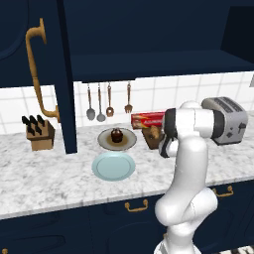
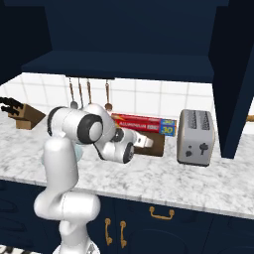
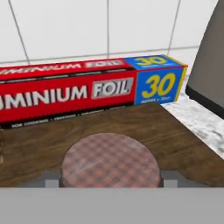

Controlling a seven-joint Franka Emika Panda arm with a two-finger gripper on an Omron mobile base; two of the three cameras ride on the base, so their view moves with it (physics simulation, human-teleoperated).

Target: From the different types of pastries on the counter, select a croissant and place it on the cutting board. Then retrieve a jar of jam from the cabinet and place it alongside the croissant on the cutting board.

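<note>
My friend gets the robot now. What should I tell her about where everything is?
Gripper: it appears shut on the jam jar, held just over the cutting board.
Croissant: already on the board, in front of the foil box.
Cupcake: on its plate on the counter; leave it.
Done: croissant placed, jar fetched from the cabinet.
Left: set the jar down beside the croissant, let go, back away.

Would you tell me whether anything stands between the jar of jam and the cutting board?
Nothing visible does. The jar of jam, in the claw, is directly over bare cutting board; the foil box lies beyond it.
</note>
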